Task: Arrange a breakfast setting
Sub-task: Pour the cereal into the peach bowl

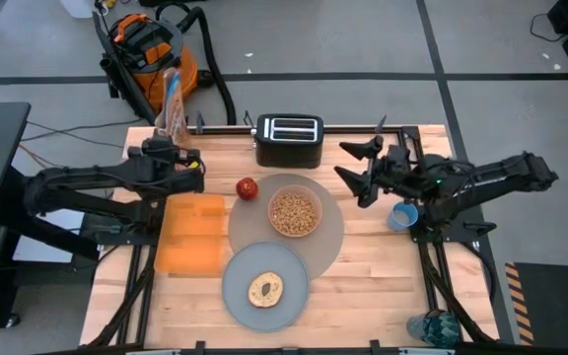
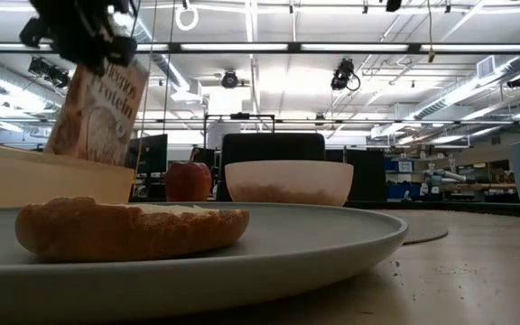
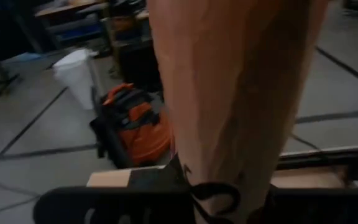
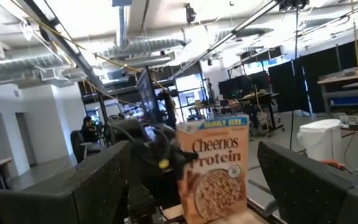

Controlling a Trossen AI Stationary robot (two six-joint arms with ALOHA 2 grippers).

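Left gripper (image 1: 177,148) pinches the cereal box (image 1: 172,101) at the table's 11 o'clock corner; right gripper (image 1: 361,170) hangs spread wide and empty at 2 o'clock, beside the blue cup (image 1: 402,215). Mostly set: cereal-filled bowl (image 1: 294,212) on placemat (image 1: 331,235), bread (image 1: 265,289) on plate (image 1: 237,278) at 6, apple (image 1: 248,187), orange tray at 9. Likely left: box put down, cup moved in; no spoon visible.
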